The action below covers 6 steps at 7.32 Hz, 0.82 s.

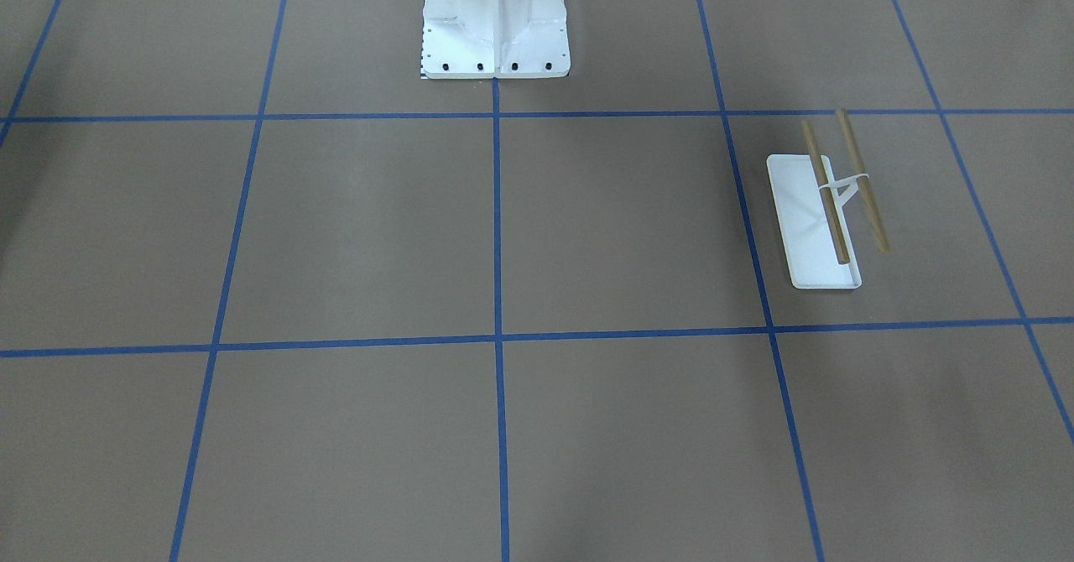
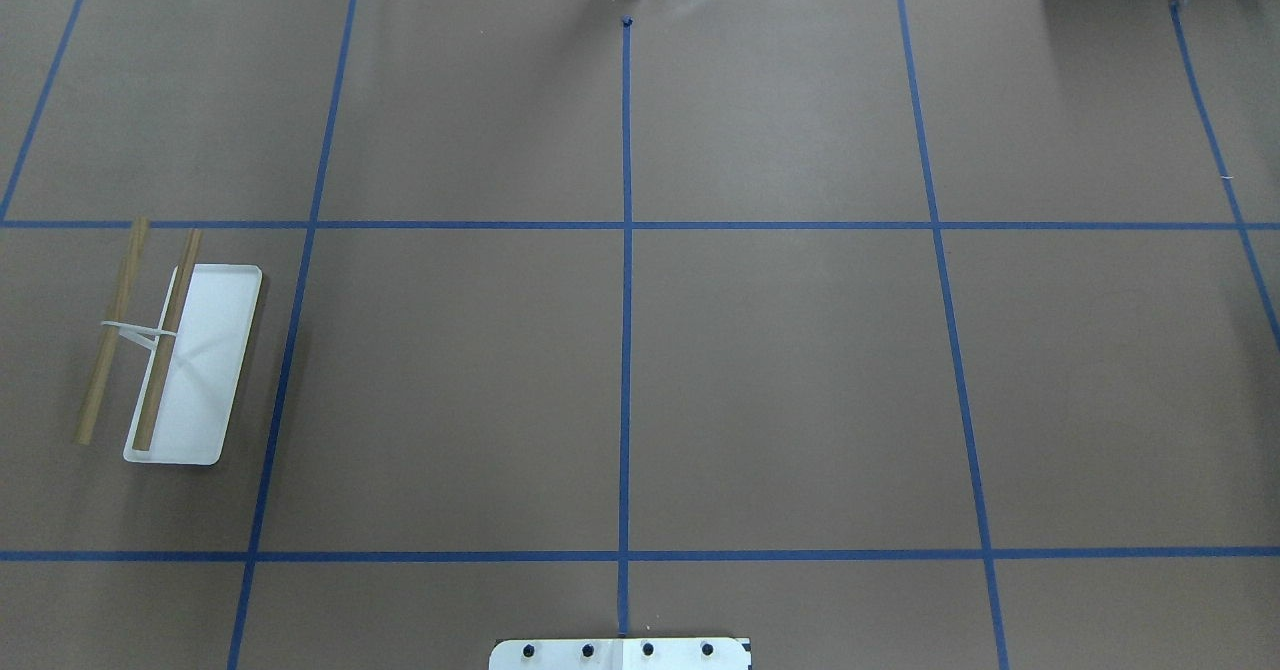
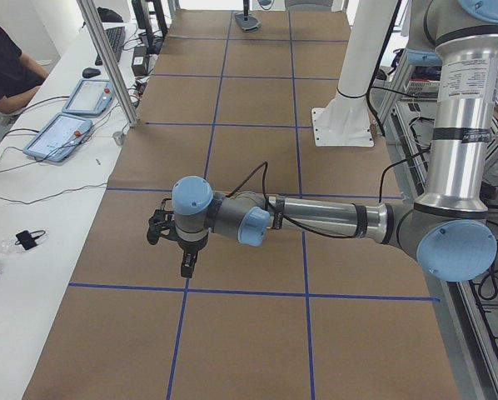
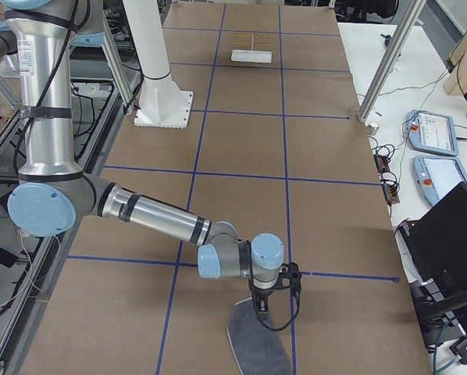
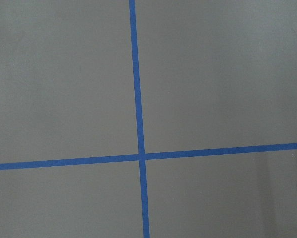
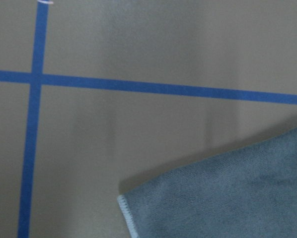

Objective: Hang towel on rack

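Observation:
The rack point(image 2: 170, 350) stands on the table on my left side, with a white tray base and two tan rods; it also shows in the front view point(image 1: 826, 210) and far off in the right side view point(image 4: 251, 47). No cloth hangs on it. The towel point(image 4: 257, 344) lies grey side up at the table's right end; its stitched corner shows in the right wrist view point(image 6: 228, 193). My right gripper point(image 4: 276, 312) hangs just over the towel's near end. My left gripper point(image 3: 182, 254) points down above bare table. I cannot tell whether either gripper is open or shut.
The large white bolted pedestal point(image 1: 495, 17) stands at the robot's side of the table, mid-width. Blue tape lines mark a grid on the brown table cover point(image 2: 780, 380). Tablets and cables point(image 3: 66, 133) lie on the side bench. A person point(image 3: 3, 67) sits at the far left.

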Each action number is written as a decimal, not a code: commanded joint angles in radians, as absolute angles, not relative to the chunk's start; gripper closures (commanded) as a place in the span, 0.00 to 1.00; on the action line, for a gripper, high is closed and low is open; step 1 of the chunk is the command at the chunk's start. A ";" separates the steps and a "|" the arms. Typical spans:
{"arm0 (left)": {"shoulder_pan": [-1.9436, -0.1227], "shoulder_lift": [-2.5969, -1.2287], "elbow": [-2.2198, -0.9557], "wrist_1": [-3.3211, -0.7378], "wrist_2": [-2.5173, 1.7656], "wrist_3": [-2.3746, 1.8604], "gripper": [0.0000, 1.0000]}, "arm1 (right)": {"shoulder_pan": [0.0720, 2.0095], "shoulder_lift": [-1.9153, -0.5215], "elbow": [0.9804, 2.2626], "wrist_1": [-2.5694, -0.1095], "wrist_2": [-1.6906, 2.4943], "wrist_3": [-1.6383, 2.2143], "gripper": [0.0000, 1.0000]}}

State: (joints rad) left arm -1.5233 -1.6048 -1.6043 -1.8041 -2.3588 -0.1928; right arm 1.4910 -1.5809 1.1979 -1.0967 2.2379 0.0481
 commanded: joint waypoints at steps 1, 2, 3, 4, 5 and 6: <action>-1.523 -1.608 -1.605 -1.805 -2.361 -0.232 0.02 | 1.439 -1.575 1.124 -1.026 2.269 0.043 0.00; -1.523 -1.611 -1.602 -1.804 -2.361 -0.232 0.02 | 1.416 -1.557 1.123 -1.022 2.267 0.043 0.00; -1.523 -1.612 -1.603 -1.804 -2.361 -0.233 0.02 | 1.399 -1.551 1.115 -1.022 2.263 0.040 0.00; -1.523 -1.615 -1.600 -1.804 -2.361 -0.233 0.02 | 1.396 -1.546 1.112 -1.022 2.258 0.035 0.00; -1.523 -1.615 -1.600 -1.804 -2.361 -0.233 0.02 | 1.390 -1.540 1.109 -1.022 2.255 0.035 0.00; -1.523 -1.615 -1.601 -1.804 -2.361 -0.233 0.02 | 1.388 -1.513 1.059 -1.019 2.256 0.037 0.00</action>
State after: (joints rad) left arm -1.5233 -1.6146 -1.6008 -1.8039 -2.3608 -0.2330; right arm 1.3934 -1.5377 1.1004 -1.0211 2.2572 0.0365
